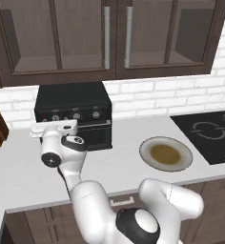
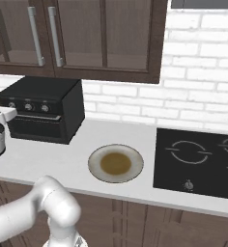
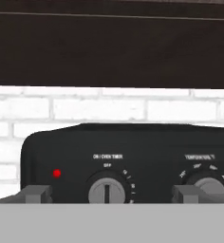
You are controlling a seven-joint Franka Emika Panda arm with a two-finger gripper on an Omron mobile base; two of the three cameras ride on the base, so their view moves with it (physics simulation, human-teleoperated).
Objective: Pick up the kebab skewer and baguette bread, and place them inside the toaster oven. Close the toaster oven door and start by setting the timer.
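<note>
Jaws spread wide, gripping nothing, gripper level with toaster oven control panel, straddling timer knob. Red light left of that knob; temperature knob right of it. Toaster oven door shut. Toaster oven on bench against brick wall; plate to oven's right, cooktop beyond.

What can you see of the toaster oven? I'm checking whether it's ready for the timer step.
The toaster oven is a black box standing on the white counter against the brick wall, under the cabinets. Its door looks shut. Three knobs line the front beside a red light; the timer knob points at off, between the open gripper's fingertips.
</note>
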